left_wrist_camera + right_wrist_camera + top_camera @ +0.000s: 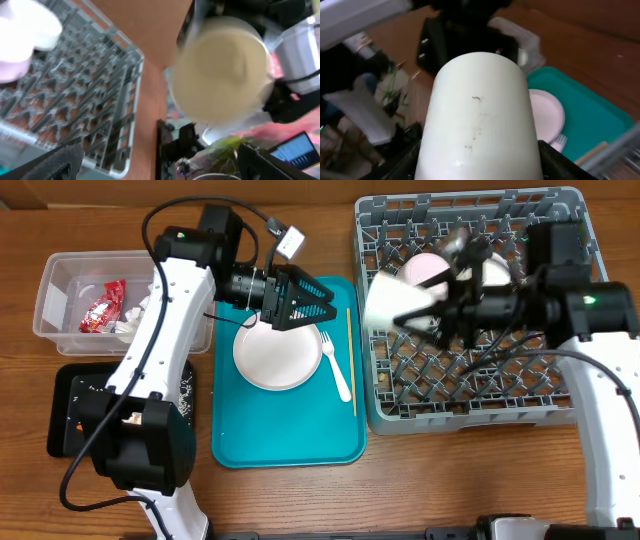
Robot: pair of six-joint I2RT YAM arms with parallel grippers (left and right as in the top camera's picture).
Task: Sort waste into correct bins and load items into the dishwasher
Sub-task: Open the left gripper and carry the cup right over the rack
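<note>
As the right fingers point(559, 164) clamp the white cup point(398, 300) side-on over the left edge of the dish rack point(470, 395), we judge the step in hand is racking it. Left fingers point(47, 165) hang wide apart w/ nothing between them, above the plate point(275, 358) on the teal tray point(290, 435). We'd tip the cup mouth-down between 2 peg rows, clear of the white dish point(428, 268) already inside, then let go low.

A blurred white cup point(220, 70) hangs over the left edge of the grey dish rack point(75, 100).
</note>
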